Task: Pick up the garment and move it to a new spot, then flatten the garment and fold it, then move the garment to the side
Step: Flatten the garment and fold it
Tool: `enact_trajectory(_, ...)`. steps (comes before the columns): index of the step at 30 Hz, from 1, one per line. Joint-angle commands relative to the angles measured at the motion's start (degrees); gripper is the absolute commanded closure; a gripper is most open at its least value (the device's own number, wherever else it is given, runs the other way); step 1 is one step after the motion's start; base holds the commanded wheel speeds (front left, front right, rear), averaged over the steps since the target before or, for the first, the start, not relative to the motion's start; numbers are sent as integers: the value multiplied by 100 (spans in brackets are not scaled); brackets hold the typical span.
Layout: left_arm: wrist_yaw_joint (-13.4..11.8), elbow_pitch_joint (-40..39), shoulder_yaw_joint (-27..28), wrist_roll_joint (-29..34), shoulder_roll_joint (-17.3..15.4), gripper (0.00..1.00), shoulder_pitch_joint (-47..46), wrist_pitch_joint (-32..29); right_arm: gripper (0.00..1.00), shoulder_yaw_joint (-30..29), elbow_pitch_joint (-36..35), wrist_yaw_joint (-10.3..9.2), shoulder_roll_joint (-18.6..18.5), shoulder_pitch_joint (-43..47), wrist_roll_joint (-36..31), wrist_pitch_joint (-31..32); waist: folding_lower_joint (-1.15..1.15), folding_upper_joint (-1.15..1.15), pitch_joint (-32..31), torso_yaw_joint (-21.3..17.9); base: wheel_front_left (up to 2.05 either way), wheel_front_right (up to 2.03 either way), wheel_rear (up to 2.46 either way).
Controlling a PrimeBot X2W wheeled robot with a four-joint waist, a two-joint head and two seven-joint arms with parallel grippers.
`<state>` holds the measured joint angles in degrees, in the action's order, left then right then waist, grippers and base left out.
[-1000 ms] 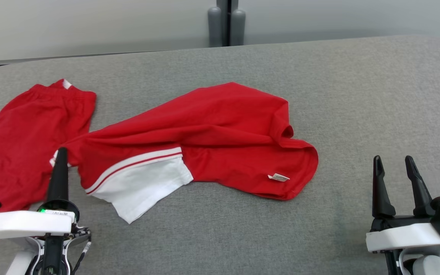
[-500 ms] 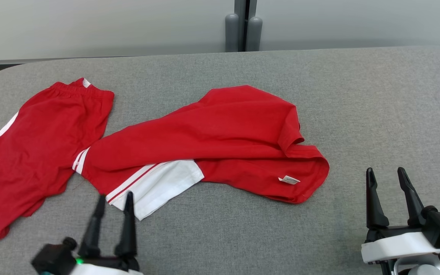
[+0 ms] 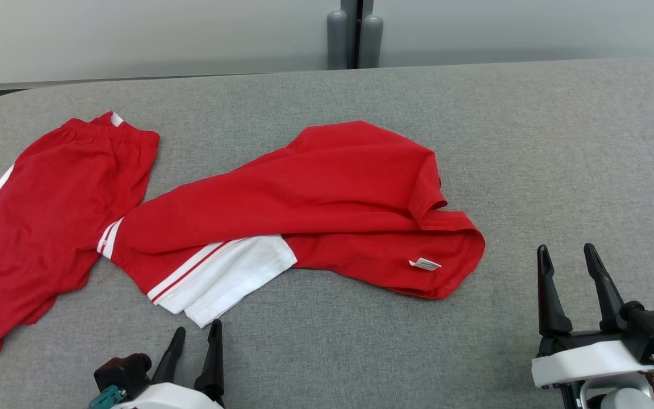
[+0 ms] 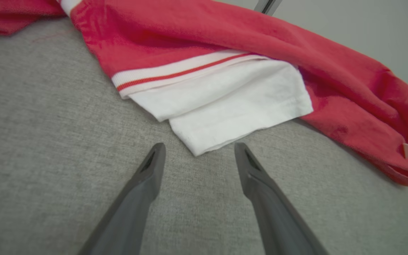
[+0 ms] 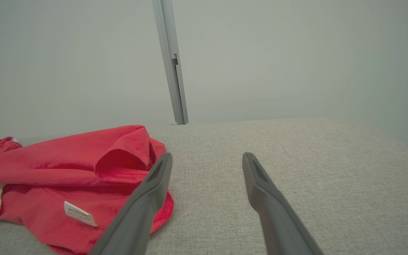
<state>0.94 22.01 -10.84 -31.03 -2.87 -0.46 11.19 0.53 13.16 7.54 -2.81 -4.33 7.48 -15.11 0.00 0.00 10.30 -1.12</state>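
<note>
As the shirt (image 3: 327,187) lies crumpled in the middle of the table (image 3: 531,142), against the shorts (image 3: 49,210) at its left, I reckon flattening comes next. From the head, the left gripper (image 3: 197,326) and right gripper (image 3: 565,248) are both spread, holding nothing. Along the left fingers, the white sleeve (image 4: 232,106) corner sits just ahead, ready to pinch. Along the right fingers, the hem with its label (image 5: 80,214) lies near, with bare table beyond.

Your head cam looks down over the table (image 3: 531,142); left wrist sits low, close on the shirt (image 4: 225,106); right wrist low, farther, facing the wall (image 5: 296,53); all share the shirt
</note>
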Motion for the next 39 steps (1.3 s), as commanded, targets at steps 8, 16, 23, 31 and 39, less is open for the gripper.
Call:
enact_trajectory(8, 68, 411, -63, -202, -14, 45, -416, 38, 0, 20, 15, -10, -16, -105, 67, -7, 0, 0, 80, -57, 0, 0, 0)
enact_trajectory(16, 202, 746, -136, -19, -76, 100, -780, 292, 0, 69, 56, -10, -15, -123, 4, -7, 0, 0, 87, 1, 0, 0, 0)
enact_trajectory(23, 164, -170, 377, 510, -68, 100, -575, 401, 0, 385, 410, -10, -18, -113, -421, -7, 0, 0, -41, 264, 0, 0, 0)
enact_trajectory(31, 296, -1136, 794, 850, -22, 100, -208, 398, 0, 707, 1185, -10, -15, -53, 14, -7, 0, 0, -101, 477, 0, 0, 0)
enact_trajectory(39, 178, -1330, 690, 807, -12, 100, -164, 399, 2, 1281, 1735, -11, -58, -218, 1267, -7, 0, 0, -51, 520, 0, 0, 0)
